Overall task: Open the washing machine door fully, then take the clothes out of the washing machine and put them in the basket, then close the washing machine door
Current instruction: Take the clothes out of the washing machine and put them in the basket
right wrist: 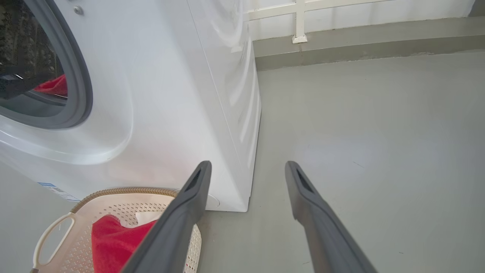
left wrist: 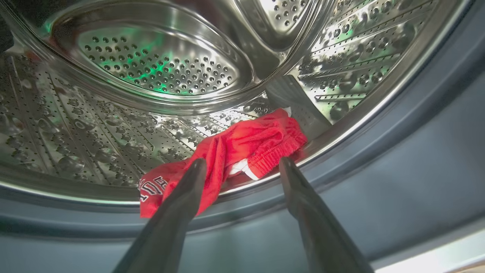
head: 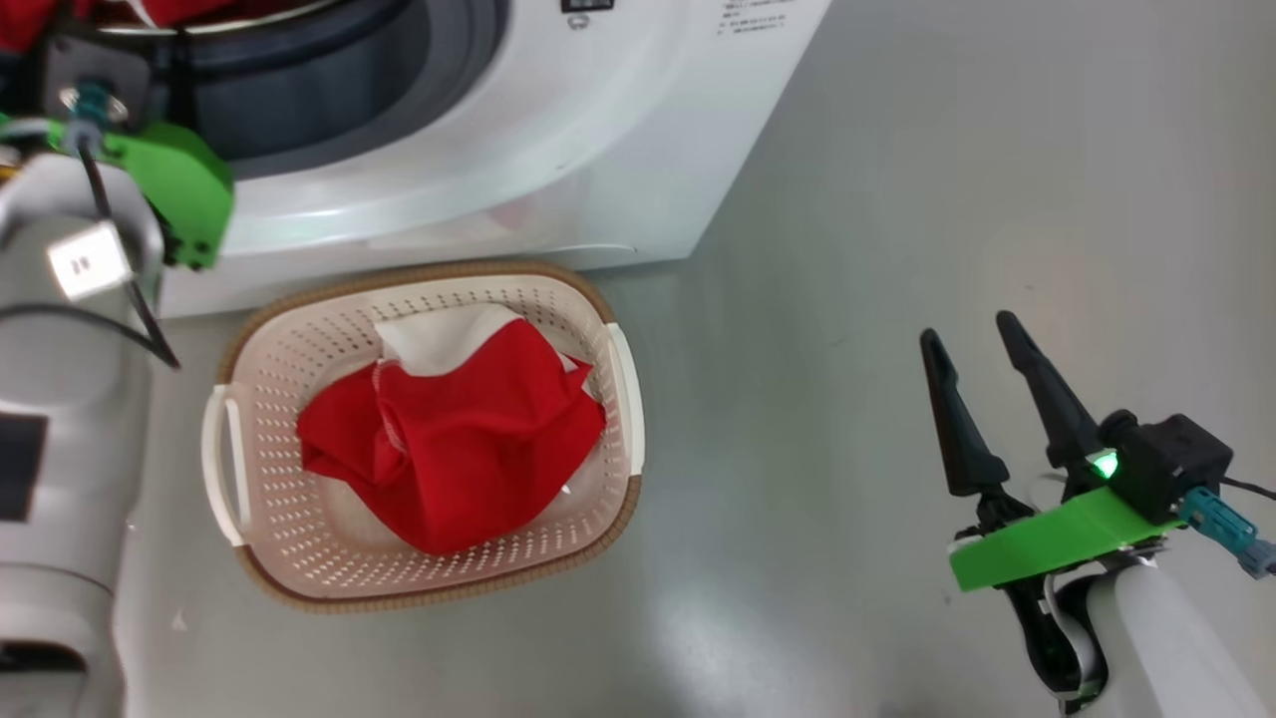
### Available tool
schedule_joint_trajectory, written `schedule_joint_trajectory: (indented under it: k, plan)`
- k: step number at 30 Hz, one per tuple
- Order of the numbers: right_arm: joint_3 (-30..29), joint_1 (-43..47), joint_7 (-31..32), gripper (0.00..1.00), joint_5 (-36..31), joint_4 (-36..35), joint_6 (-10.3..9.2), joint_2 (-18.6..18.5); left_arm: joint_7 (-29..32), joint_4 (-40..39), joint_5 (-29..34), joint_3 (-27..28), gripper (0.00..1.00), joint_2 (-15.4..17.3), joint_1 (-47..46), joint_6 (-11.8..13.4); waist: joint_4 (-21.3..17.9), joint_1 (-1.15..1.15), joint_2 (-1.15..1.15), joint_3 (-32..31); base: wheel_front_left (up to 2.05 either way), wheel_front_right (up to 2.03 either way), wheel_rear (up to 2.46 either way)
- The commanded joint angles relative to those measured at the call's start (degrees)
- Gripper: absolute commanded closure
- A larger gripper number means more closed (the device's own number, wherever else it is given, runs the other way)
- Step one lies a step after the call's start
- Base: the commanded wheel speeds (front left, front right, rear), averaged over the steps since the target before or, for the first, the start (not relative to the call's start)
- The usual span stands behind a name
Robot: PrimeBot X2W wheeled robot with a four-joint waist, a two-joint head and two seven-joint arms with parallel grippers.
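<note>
The white washing machine (head: 558, 150) stands with its round opening uncovered; its door is out of view. Red clothes (left wrist: 242, 151) with white lettering lie at the drum's front lip, draped onto the grey rubber ring. My left gripper (left wrist: 242, 165) is open at the mouth of the drum, its fingertips either side of that garment, not closed on it. The cream basket (head: 269, 369) sits on the floor in front of the machine with a red and white garment (head: 454, 439) in it. My right gripper (head: 972, 334) hangs open and empty over the floor to the basket's right.
Grey floor (head: 897, 199) spreads to the right of the machine. A low wall edge with a white frame (right wrist: 299, 22) runs behind the machine. My left forearm (head: 60, 399) stands beside the basket's left handle.
</note>
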Motion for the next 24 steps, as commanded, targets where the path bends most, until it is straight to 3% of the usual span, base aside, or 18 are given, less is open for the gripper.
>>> schedule_joint_trajectory:
  k: [1,24]
  plan:
    - [1.6,-0.5,-0.4,0.0,0.3,-1.3,0.35,0.0,0.4,0.1,0.7,0.3,0.0,3.4,-2.0,0.8,-0.9,0.0,0.0,1.2,0.0,0.0,0.0]
    - [4.1,-2.7,-0.4,0.0,1.2,-0.9,0.35,1.8,8.3,6.9,4.8,-5.5,0.0,8.6,-11.7,6.7,-4.8,0.0,0.0,5.2,0.0,0.0,0.0]
